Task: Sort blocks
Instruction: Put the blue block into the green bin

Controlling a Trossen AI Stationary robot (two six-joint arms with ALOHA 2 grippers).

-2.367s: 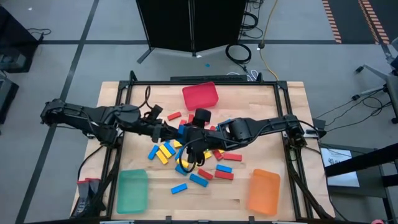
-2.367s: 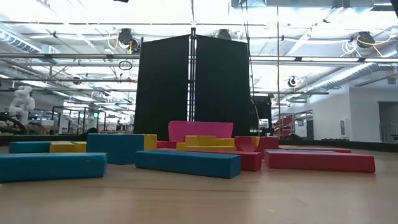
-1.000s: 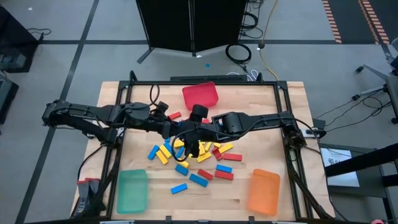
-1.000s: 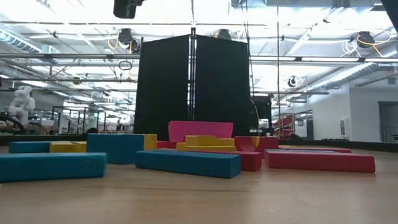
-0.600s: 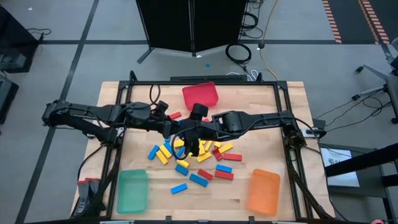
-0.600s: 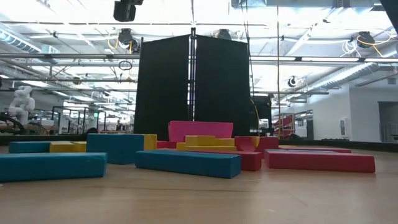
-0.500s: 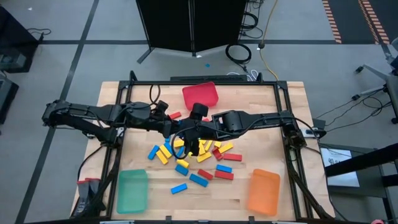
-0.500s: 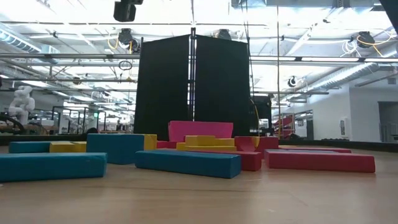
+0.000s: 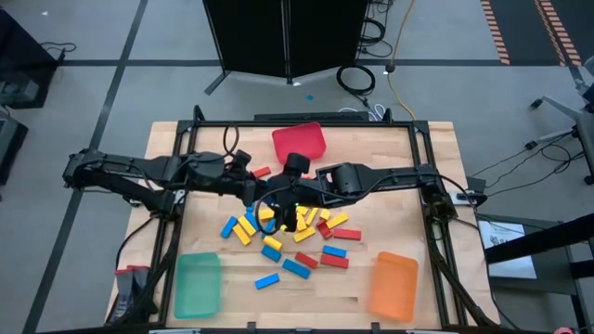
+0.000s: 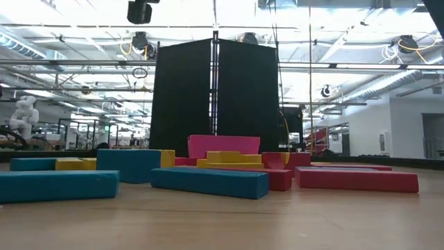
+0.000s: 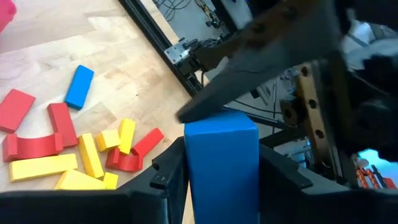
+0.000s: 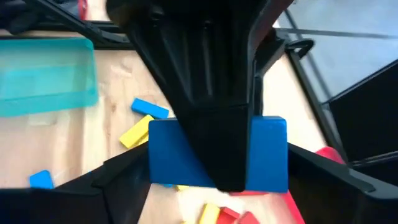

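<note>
Since the earliest high view, the right arm has moved only a little over the pile (image 9: 297, 243). The right gripper (image 9: 284, 213) now meets the left gripper (image 9: 263, 199) above the middle of the table (image 9: 418, 186).

**Step in hand (judged):** handover of one blue block (image 11: 221, 163) from arm to arm.

**Gripper state**
- Left gripper: jaws closed most of the way onto the blue block, one finger against each broad face.
- Right gripper: set across the same block from the opposite side. It cannot be told whether it grips or has let go.

**Block position**
- Off the table, between the two grippers.
- Above the far edge of the pile, near the red bin (image 9: 299, 142).
- Well apart from the green bin (image 9: 198, 283) and the orange bin (image 9: 393, 286).

**Procedure**
1. Confirm that the left grip is firm before the right gripper withdraws.
2. Open the right gripper fully.
3. Withdraw it straight back along its own line, so that it does not drag the block askew.
4. Keep both arms level. The loose blocks lie directly below.
</note>
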